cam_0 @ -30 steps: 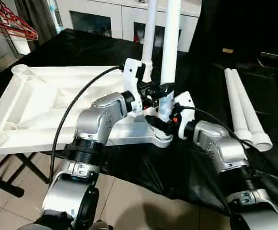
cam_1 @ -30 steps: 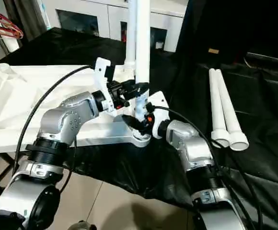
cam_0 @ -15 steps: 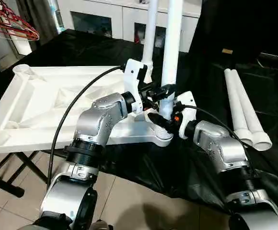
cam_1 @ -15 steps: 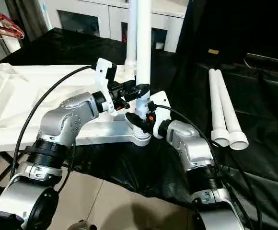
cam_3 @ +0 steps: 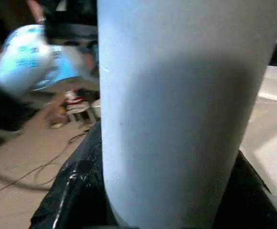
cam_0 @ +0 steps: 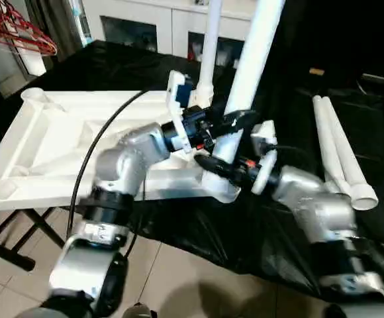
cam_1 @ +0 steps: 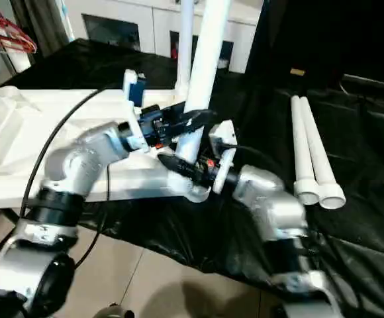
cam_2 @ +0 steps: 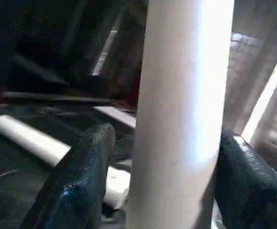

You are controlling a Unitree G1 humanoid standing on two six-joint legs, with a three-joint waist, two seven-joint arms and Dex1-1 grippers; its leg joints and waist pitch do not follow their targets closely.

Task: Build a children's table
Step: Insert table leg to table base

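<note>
The white table top (cam_0: pixel 53 139) lies underside up on the left, ribs and round corner sockets showing. One white leg (cam_0: pixel 210 46) stands upright in its far right socket. A second leg (cam_0: pixel 253 59) is held over the near right corner socket (cam_0: pixel 225 192) and leans with its top to the right. My left gripper (cam_0: pixel 235 120) is open around this leg, its black fingers (cam_2: pixel 81 176) on either side of the tube (cam_2: pixel 181 114). Just below, my right gripper (cam_0: pixel 217 165) is shut on the same leg, its fingers (cam_3: pixel 71 191) against the tube (cam_3: pixel 176 119). Two loose legs (cam_0: pixel 337 146) lie side by side on the right.
Black cloth (cam_0: pixel 298 218) covers the work surface to the right and behind. A white glass-door cabinet (cam_0: pixel 145 26) stands at the back and red hangers (cam_0: pixel 20 30) hang at the top left. Dark stand legs (cam_0: pixel 13 245) reach onto the tiled floor under the top.
The near leg stood upright in its socket and now leans with its top to the right. Both grippers have shifted with it, the left arm stretching out further.
</note>
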